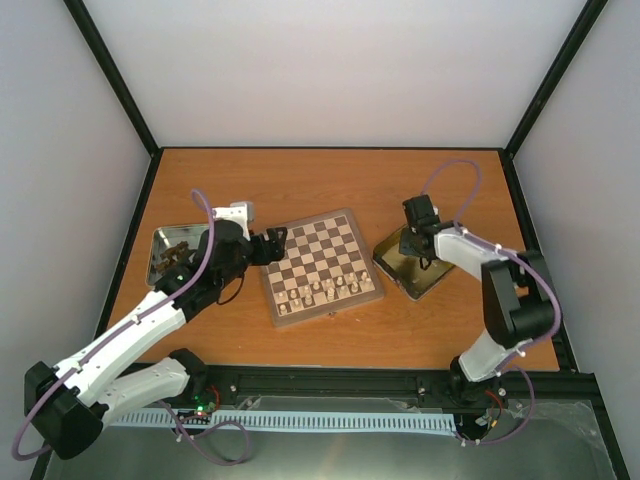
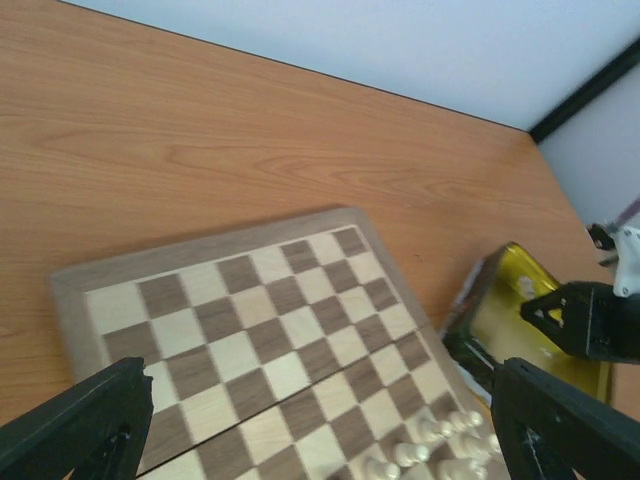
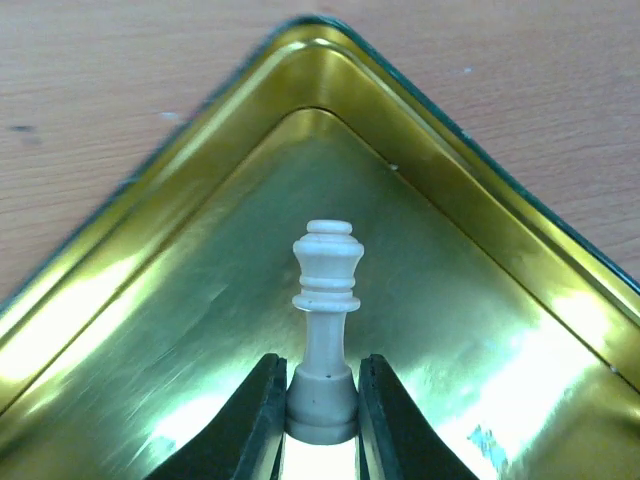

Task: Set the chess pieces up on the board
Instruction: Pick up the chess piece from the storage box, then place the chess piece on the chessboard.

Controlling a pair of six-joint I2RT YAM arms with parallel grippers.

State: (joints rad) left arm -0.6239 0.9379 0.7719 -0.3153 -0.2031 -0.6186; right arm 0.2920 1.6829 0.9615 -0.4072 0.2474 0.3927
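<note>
**Right gripper clasps cream piece in gold tin**

The right gripper (image 3: pixel 322 405) has its two fingers (image 3: pixel 255 425) drawn in narrow on the base of a cream piece (image 3: pixel 326 300). The piece lies on its side between them over a corner of the gold tin (image 3: pixel 180 190). Whether its base rests on the tin's floor cannot be told. In the top view the tin sits right of centre, just beside the right edge of the board (image 1: pixel 322 262), and the right gripper reaches down into it.

The left gripper (image 2: pixel 320 430) — fingers spread wide, nothing between them — hangs at the board's upper left corner in the top view. The board lies at the middle of the table (image 1: pixel 300 180), turned a little askew. Cream pieces (image 1: pixel 322 291) stand in rows along its lower edge. In the left wrist view they show at the bottom right of the frame.

At the left of the top view a silver tray (image 1: pixel 160 238) holds dark pieces (image 1: pixel 178 252) — partly hidden behind the left arm.
</note>
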